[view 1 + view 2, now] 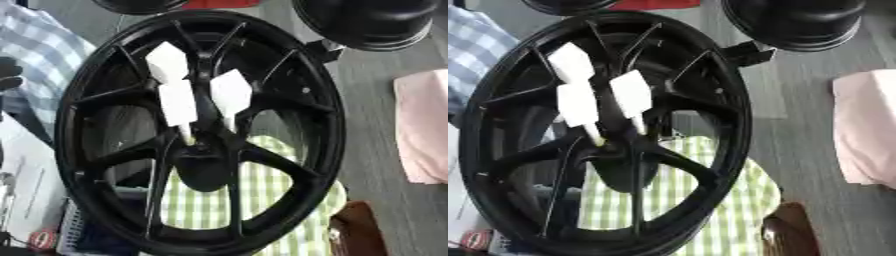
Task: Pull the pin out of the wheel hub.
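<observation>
Nearest the camera, a green checked cloth point(206, 202) is lying under the wheel, with a brown object point(359, 232) sitting at its right edge and a dark basket-like thing point(83, 235) showing at the lower left; what these are resting on, worktop or floor, is not showing plainly.

Lying flat, raised over the cloth, the black wheel point(74, 115) is filling most of both views, its spokes running into the wheel hub point(203, 157) below the middle; three white pins are sticking out of the hub towards the camera, an upper left pin point(166, 62), a lower left pin point(178, 104) and a right pin point(231, 92), each showing a chunky, block-shaped white head on a thin shank.

Only black fingers of a robot hand are appearing, at the left edge of one view, so the hands' state is not showing.

Judging by looks, the pins are seeming light and stiff, probably plastic, and smooth enough to be slipping under a poor pinch; the block-shaped head is offering the best hold, taken across two opposite faces, and pulling along the shank's own line is looking wiser than bending the thin stem sideways; the wheel is looking heavy and rigid, but it may be rocking if the pin is binding.

Farther off, a pink cloth point(424, 125) is lying at the right, and black round objects point(367, 22) are sitting beyond the rim.
</observation>
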